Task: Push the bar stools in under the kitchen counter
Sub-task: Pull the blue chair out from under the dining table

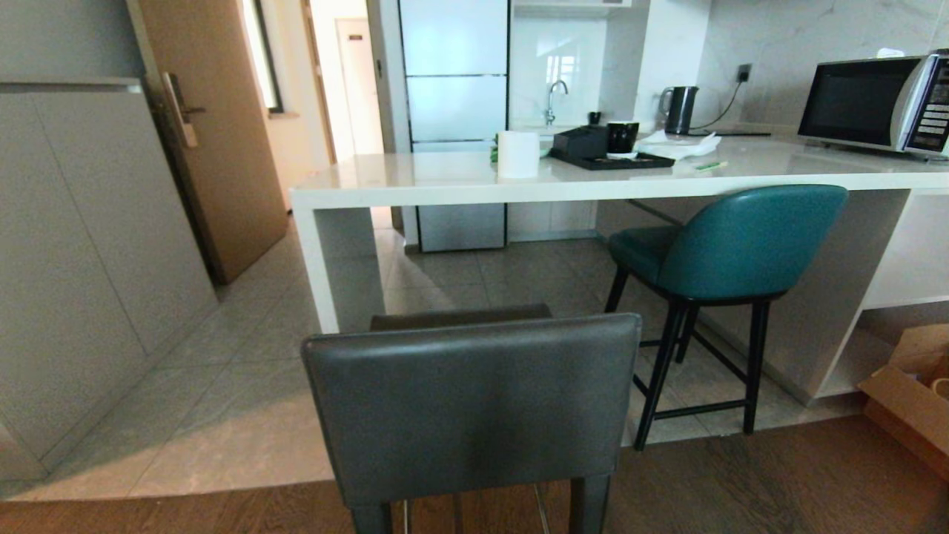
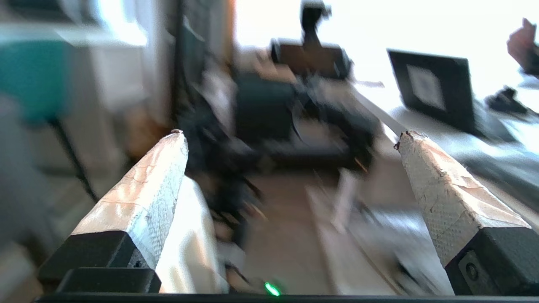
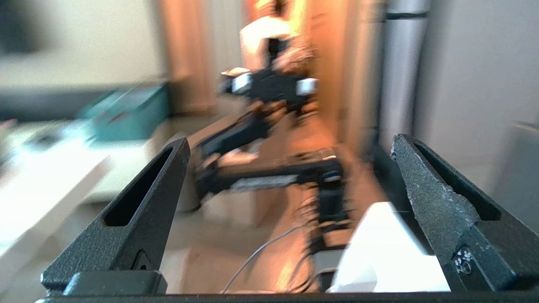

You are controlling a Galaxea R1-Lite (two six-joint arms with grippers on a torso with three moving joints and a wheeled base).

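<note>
- Nearest, the grey stool [image 1: 471, 404] stands well out from the kitchen counter [image 1: 519, 184], its back facing the robot.
- Neither arm shows in the head view; the left gripper [image 2: 290, 139] and right gripper [image 3: 290, 147] each have jaws spread wide, holding nothing.
- Farther, the teal stool [image 1: 730, 248] sits partly under the counter, angled.
- Risk, I judge: pushing the grey stool's back high or off-centre could tip it or swing it into the end panel [image 1: 341, 271].
</note>
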